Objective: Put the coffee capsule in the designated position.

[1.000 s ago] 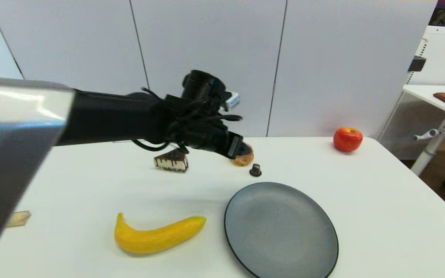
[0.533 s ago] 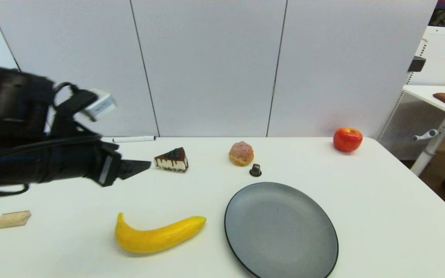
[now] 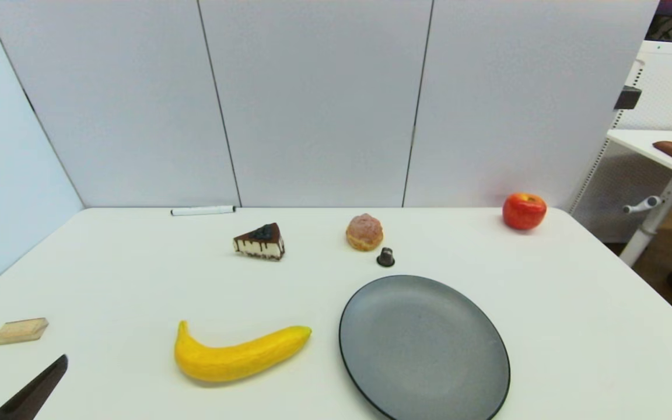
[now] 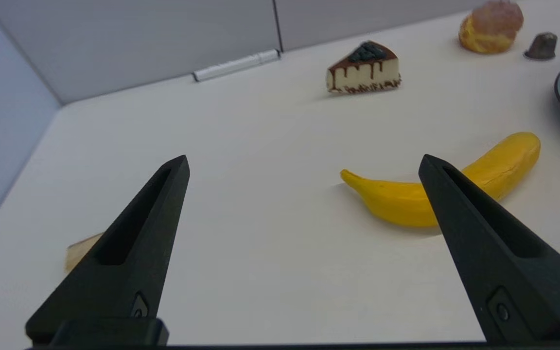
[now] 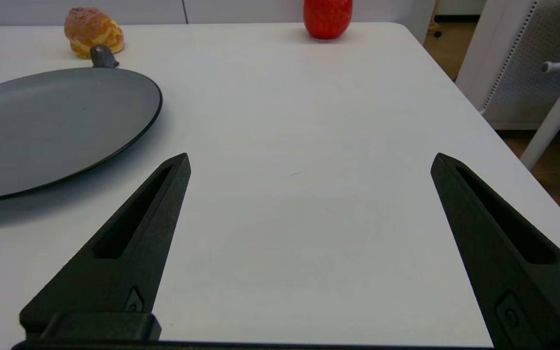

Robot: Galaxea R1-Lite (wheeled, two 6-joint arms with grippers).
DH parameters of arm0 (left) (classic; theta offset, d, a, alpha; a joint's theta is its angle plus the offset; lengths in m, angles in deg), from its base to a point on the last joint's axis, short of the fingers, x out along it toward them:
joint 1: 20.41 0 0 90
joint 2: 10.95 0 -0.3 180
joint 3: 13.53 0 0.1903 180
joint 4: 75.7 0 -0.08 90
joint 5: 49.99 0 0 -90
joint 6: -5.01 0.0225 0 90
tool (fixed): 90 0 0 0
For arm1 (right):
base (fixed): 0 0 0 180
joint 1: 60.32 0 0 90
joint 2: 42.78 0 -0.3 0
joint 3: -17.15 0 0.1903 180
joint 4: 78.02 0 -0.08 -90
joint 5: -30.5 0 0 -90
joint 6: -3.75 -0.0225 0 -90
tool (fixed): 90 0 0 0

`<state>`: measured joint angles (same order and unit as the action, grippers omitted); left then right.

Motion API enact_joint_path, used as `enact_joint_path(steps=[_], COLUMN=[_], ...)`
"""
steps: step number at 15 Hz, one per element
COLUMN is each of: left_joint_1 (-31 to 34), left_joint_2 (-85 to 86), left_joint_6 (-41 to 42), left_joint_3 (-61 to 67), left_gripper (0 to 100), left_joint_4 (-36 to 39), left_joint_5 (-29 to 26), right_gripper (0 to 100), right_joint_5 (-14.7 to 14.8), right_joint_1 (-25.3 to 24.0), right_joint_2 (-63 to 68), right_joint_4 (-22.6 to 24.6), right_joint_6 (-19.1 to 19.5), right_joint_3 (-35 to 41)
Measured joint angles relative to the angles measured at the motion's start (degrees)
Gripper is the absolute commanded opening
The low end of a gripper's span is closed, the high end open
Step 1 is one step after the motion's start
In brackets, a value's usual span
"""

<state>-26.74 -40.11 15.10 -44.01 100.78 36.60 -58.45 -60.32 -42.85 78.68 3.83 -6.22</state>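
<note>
The coffee capsule stood on the white table, somewhat toward the far edge and near the middle of the table's width. It was just beside the cream puff, on the puff's near right side, and close to the far rim of the grey plate, but I could not tell if it touched either of them. Nothing held it.

The left gripper was well above the near left corner of the table, with its two black fingers spread wide and nothing between them — only the fingertips showed in the head view, at the bottom left. A small wooden block lay near the left edge, just beside these fingertips. In the left wrist view the banana lay beyond the gripper, and one finger partly covered it.

The right gripper was over the near right part of the table, to the right of the plate, and its fingers were also spread wide and empty — it was not visible in the head view.

The banana was near the front edge, left of the plate. A slice of chocolate cake stood left of the cream puff, well apart from it. A white marker lay along the far edge, and a red apple sat near the far right corner.
</note>
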Motion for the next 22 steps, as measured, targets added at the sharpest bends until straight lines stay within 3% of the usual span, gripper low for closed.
enact_joint_path(steps=[5, 9, 22], left_joint_1=[7.64, 6.92, 6.40], left_joint_2=[15.49, 26.33, 29.34], left_joint_6=[-2.23, -4.52, -7.55], left_joint_3=[6.53, 6.97, 7.11], left_gripper=[100, 100, 100], left_joint_4=[-9.57, -19.21, -20.03], left_joint_5=[0.85, 1.35, 1.68], right_gripper=[100, 100, 100], right_joint_5=[0.00, 0.00, 0.02], right_joint_1=[0.00, 0.00, 0.00], right_joint_2=[0.00, 0.00, 0.00], right_joint_4=[0.00, -0.02, 0.00], right_joint_6=[0.00, 0.02, 0.02], right_joint_3=[0.00, 0.00, 0.00])
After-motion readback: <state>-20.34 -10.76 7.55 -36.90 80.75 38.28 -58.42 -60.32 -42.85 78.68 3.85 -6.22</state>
